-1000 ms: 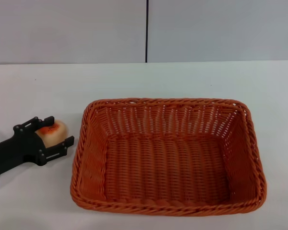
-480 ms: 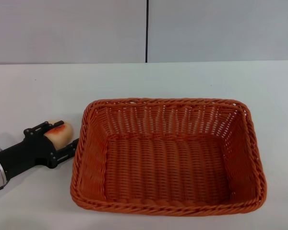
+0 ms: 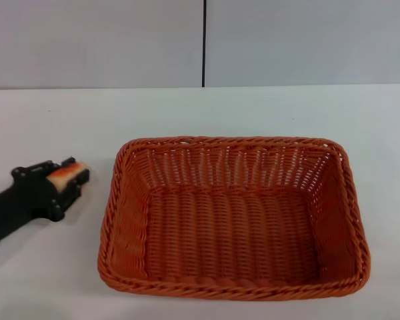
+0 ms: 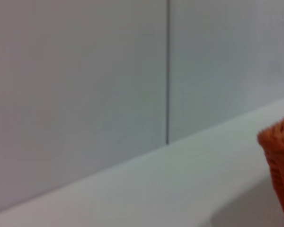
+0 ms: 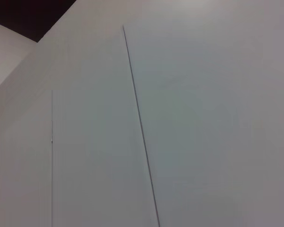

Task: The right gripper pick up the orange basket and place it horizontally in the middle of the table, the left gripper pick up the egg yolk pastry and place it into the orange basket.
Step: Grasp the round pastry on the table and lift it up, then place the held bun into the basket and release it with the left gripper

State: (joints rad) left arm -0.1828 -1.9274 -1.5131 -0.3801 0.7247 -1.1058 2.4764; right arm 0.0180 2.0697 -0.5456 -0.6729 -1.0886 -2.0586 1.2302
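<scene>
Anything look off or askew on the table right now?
Nothing stands out. The orange basket sits flat and empty mid-table, weave intact. The left gripper holds the egg yolk pastry beside the basket's left rim, not yet over it.

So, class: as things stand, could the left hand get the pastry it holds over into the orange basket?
Probably yes: the left hand, holding the egg yolk pastry, sits just beside the orange basket, with nothing between them.

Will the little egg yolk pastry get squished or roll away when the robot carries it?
Probably soft: the egg yolk pastry looks like a small bun, so the left hand pinching it might dent it. Being round, it may roll a bit once dropped into the orange basket.
</scene>
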